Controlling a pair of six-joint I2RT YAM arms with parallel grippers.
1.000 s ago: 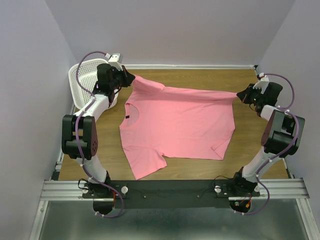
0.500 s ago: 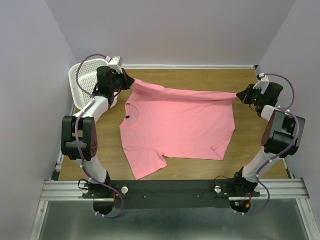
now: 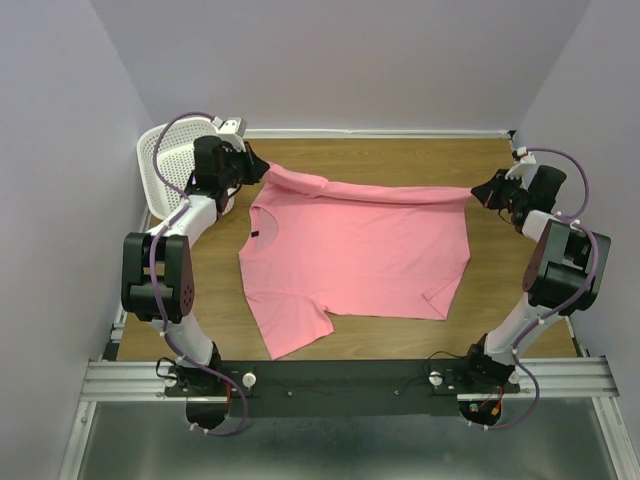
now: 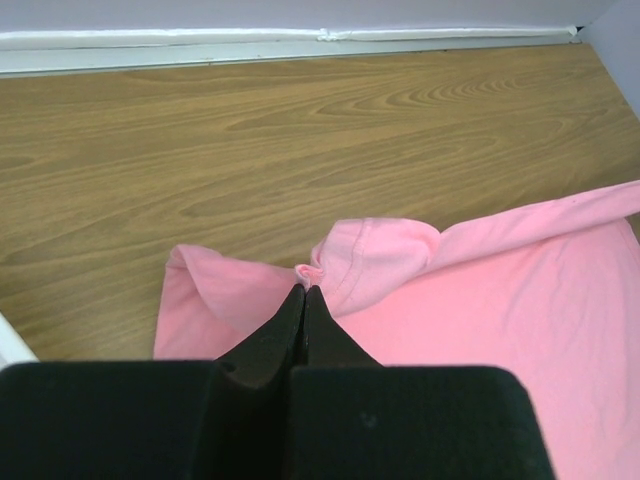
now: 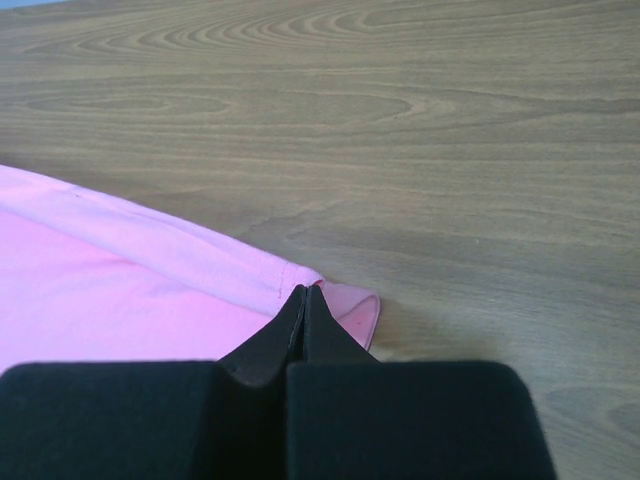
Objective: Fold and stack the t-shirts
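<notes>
Soft, even light falls from above, bright and diffuse. In the overhead view the brown wood-grain table looks matte and evenly lit, sharp right to its far corners. The area below its near edge is dimmer. In the right wrist view the plain pink soft-cloth t-shirt casts a thin, soft shadow under its lifted corner. Both wrist views show crisp grain. The black left gripper and black right gripper are near-featureless dark masses.
</notes>
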